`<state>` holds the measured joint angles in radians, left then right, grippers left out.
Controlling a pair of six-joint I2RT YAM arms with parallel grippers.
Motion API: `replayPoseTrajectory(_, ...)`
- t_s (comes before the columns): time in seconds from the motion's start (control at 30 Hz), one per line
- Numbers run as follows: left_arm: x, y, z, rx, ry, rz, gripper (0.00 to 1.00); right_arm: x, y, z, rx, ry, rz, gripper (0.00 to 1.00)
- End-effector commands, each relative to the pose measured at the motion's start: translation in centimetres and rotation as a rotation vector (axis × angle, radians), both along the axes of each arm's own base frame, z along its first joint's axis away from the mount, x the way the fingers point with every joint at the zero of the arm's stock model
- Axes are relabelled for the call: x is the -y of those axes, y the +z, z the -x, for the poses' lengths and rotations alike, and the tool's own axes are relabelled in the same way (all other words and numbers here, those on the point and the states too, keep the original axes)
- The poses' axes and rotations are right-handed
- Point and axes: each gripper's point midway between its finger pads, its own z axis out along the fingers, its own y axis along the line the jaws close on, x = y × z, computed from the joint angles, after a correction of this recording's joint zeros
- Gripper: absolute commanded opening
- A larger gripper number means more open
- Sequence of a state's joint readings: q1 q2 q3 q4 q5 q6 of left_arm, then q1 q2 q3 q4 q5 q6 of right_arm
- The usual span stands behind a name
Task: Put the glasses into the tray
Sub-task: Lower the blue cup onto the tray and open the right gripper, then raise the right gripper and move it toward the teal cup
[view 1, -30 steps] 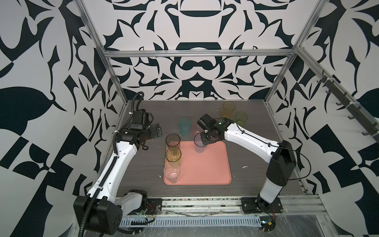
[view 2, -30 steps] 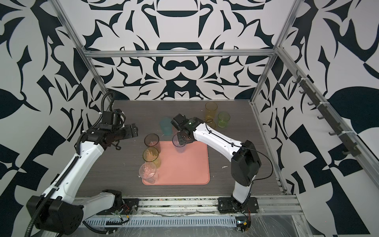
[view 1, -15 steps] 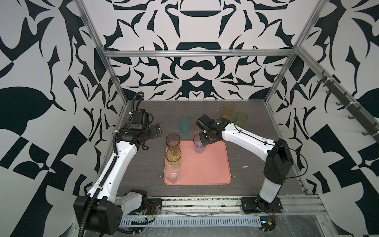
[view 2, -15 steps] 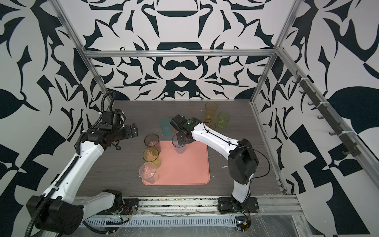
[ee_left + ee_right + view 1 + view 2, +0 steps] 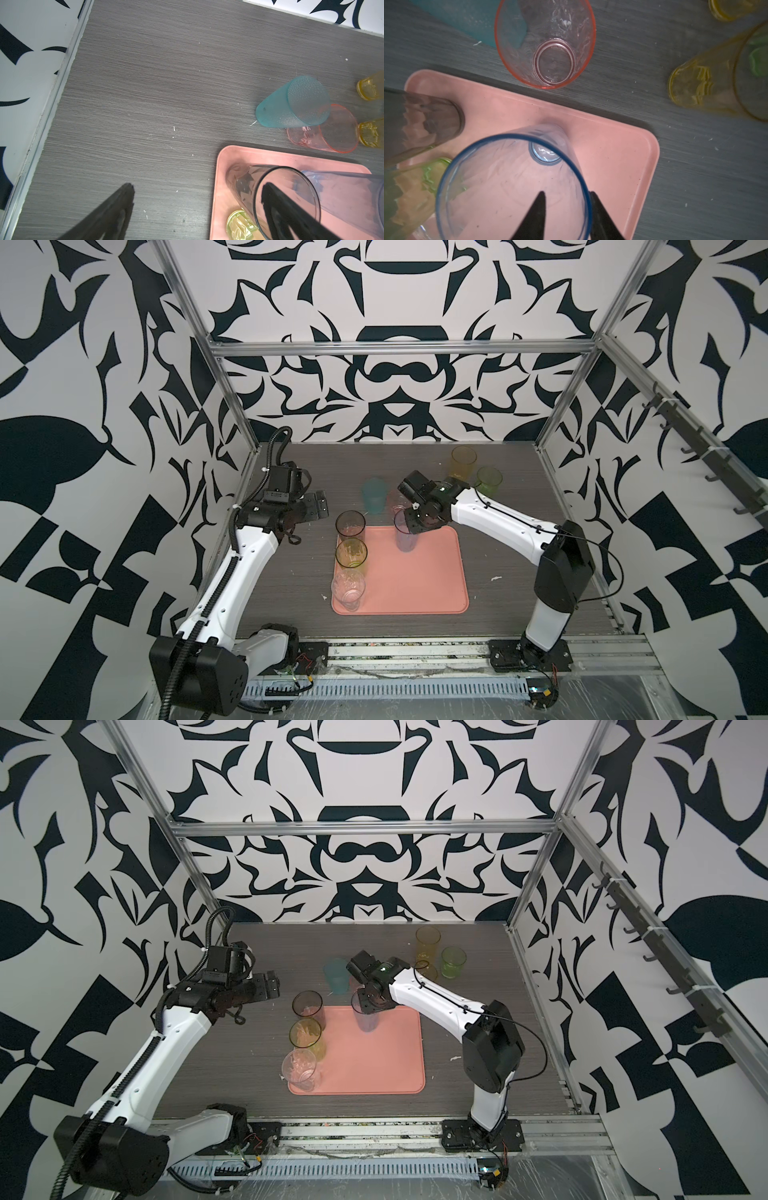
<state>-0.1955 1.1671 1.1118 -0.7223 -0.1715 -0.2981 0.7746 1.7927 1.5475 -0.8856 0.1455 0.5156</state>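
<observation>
My right gripper [image 5: 566, 193] straddles the rim of the blue glass [image 5: 500, 178]: one finger inside, one outside, jaws parted a little, gripping nothing (the outer finger may brush the rim; I can't be sure). The glass stands upright under my fingers on the tray [image 5: 612, 149]. Just beyond my fingertips, off the tray, sits the pink glass [image 5: 546, 41]. My left gripper [image 5: 197, 185] hangs wide open and empty, the smoky glass [image 5: 245, 187] near one finger.

We see walls [image 5: 399, 377] printed in a bold black-and-white pattern on three sides, a silver metal frame [image 5: 399, 349] along their edges, a dark grey wood-grain tabletop [image 5: 519, 605], and hooks [image 5: 700, 1009] on the right wall.
</observation>
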Motion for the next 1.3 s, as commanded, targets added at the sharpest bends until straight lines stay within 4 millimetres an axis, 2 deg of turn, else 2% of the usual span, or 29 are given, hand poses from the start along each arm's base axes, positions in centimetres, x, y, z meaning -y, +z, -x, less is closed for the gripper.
replayPoseTrajectory(0.0,-0.2,-0.3,0.3,-0.007,0.007,-0.003,0.99,-0.4,2.9,-0.8,0.047,-0.001,-0.055,0.44)
replayPoseTrajectory(0.33,-0.3,-0.2,0.4,-0.002,0.008,-0.002,1.00,0.2,7.3,-2.2,0.128,0.023,-0.046,0.52)
replayPoseTrajectory(0.53,-0.3,-0.1,0.4,0.002,0.011,-0.002,1.00,-0.4,9.9,-3.3,0.187,0.051,-0.066,0.52)
replayPoseTrajectory(0.83,-0.4,0.0,0.4,0.007,0.013,-0.003,0.99,-1.2,13.4,-6.0,0.321,0.058,-0.069,0.51)
replayPoseTrajectory(1.03,-0.4,-0.1,0.4,0.007,0.015,-0.006,0.99,-2.2,14.3,-8.0,0.395,0.046,-0.106,0.52)
replayPoseTrajectory(1.27,-0.4,0.0,0.4,0.013,0.014,-0.006,0.99,-3.0,14.3,-10.5,0.422,0.033,-0.128,0.52)
